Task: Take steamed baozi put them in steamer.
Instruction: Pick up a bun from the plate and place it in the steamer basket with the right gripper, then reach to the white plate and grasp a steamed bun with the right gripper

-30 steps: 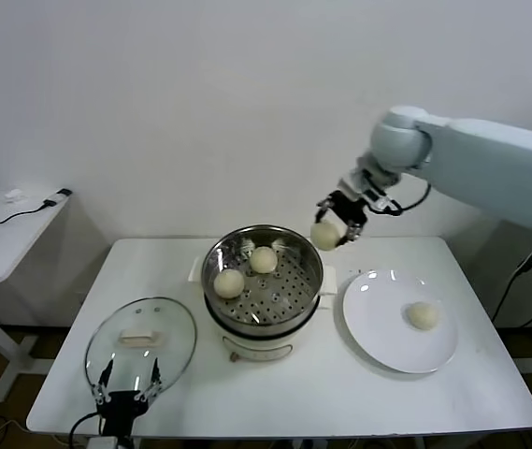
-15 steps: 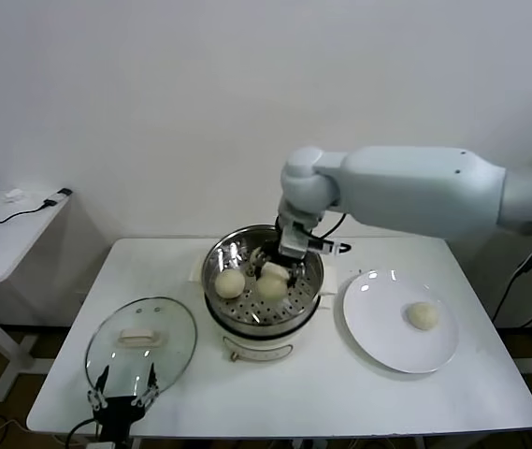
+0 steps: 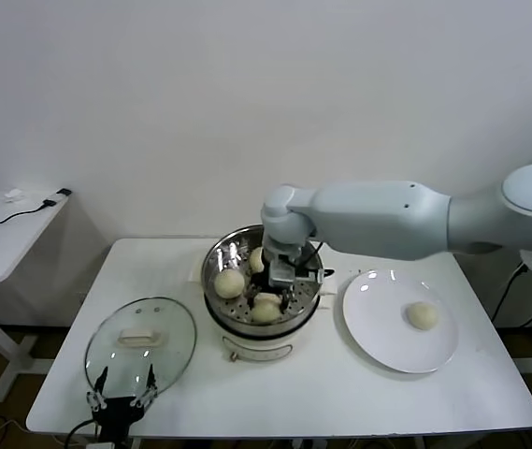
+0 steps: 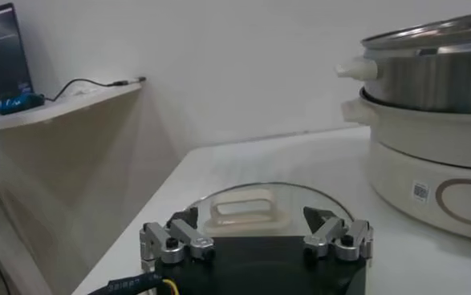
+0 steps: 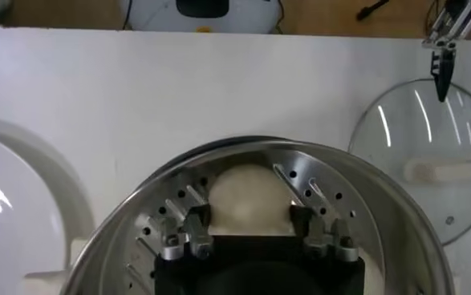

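Observation:
The steamer [image 3: 213,271] stands mid-table, a shiny pot [image 5: 355,172] on a cream base [image 4: 436,136]. My right gripper [image 3: 280,281] reaches down inside it and is open. A cream-white baozi [image 5: 249,196] rests on the perforated tray between its fingers, which stand close to its sides. In the head view that baozi [image 3: 266,307] lies at the tray's front. A second one [image 3: 229,282] sits at the left, and a third [image 3: 257,259] is half hidden behind the wrist. One more baozi [image 3: 423,315] lies on the white plate [image 3: 378,337]. My left gripper [image 3: 121,398] waits open at the front left.
The glass lid [image 3: 141,341] with its cream handle [image 4: 243,210] lies flat on the table just beyond my left gripper [image 4: 251,218]. A side table [image 3: 4,234] with cables stands at far left. The white plate sits right of the steamer.
My right arm swung from just right of the steamer into it carrying a baozi, lowered it to the tray's front, and its fingers have spread. The left arm has not moved.

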Robot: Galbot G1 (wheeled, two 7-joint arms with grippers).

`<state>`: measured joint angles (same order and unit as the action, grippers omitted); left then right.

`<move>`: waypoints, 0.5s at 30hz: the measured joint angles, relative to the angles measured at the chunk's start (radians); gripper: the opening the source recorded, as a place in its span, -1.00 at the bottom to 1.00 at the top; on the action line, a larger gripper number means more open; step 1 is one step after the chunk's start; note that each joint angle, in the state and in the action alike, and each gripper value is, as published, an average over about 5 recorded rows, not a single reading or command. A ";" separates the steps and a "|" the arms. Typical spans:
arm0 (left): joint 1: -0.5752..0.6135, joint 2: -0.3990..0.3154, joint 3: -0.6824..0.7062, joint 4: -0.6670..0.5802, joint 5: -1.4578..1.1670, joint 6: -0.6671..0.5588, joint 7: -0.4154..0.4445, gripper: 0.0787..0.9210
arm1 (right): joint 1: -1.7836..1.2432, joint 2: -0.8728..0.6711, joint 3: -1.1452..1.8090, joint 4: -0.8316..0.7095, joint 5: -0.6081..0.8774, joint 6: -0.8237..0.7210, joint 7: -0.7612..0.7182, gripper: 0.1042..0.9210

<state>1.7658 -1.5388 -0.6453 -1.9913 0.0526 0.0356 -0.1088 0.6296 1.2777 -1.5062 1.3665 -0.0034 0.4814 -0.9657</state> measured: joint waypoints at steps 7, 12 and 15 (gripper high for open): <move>0.000 0.003 -0.003 -0.008 0.000 -0.001 -0.001 0.77 | 0.026 -0.010 0.007 -0.011 0.037 0.017 -0.006 0.76; -0.002 0.003 -0.003 -0.011 0.000 0.000 0.000 0.77 | 0.082 -0.043 0.000 -0.031 0.138 -0.002 -0.066 0.76; -0.004 0.004 -0.002 -0.009 0.000 -0.002 0.000 0.77 | 0.122 -0.076 -0.005 -0.065 0.219 -0.028 -0.107 0.76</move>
<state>1.7617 -1.5344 -0.6468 -2.0008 0.0525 0.0340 -0.1093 0.7518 1.2020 -1.5108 1.3017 0.2160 0.4532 -1.0728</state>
